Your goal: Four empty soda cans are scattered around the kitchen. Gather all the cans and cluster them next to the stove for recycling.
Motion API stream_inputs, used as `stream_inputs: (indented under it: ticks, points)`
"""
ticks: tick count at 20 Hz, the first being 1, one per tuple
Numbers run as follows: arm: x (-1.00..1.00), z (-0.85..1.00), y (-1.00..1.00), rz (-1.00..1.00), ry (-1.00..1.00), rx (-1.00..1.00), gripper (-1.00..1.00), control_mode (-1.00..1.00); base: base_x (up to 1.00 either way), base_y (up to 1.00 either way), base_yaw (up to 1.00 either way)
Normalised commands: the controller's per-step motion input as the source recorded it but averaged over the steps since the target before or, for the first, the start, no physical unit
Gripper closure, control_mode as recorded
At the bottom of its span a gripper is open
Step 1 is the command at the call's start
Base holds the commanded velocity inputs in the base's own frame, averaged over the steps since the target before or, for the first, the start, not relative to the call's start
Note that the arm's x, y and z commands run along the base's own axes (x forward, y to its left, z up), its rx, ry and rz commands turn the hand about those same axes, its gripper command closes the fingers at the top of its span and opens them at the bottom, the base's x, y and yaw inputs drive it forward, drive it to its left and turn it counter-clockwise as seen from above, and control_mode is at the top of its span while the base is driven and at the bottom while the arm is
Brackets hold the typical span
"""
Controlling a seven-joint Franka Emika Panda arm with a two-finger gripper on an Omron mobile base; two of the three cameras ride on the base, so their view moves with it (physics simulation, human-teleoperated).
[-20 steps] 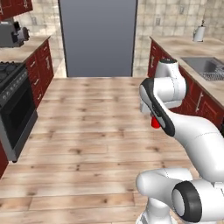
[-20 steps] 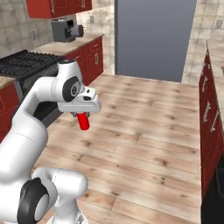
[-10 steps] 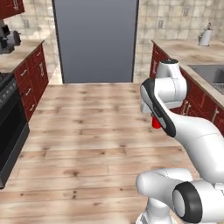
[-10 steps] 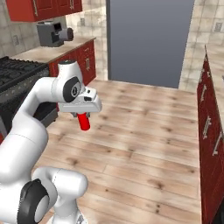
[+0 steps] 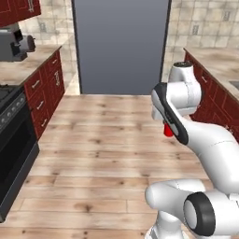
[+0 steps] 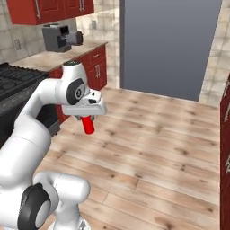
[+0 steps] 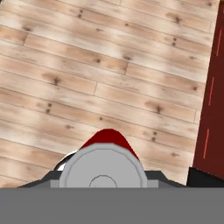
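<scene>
Views have swung as the base turns; the stove (image 6: 18,85) now lies at 9 o'clock. Gripper (image 6: 87,118) pinches a red soda can (image 6: 88,125), hanging above the wood floor (image 6: 152,143), ready for delivery.

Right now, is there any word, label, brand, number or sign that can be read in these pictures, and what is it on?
None can be read.
Red can held in the gripper: plain red side and plain silver top, no print.
Grey appliance on the counter: no legible marking.
Stove: no legible marking.
Grey door: blank.
</scene>
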Motion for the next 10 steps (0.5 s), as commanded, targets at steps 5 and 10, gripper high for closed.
stream_inputs:
  ticks: [5, 10]
  points:
    - [0.0, 0.0, 0.0, 0.0, 0.0, 0.0, 1.0, 1.0, 0.37, 0.11, 0.41]
    - [0.0, 0.0, 0.0, 0.0, 0.0, 0.0, 1.0, 1.0, 0.01, 0.28, 0.42]
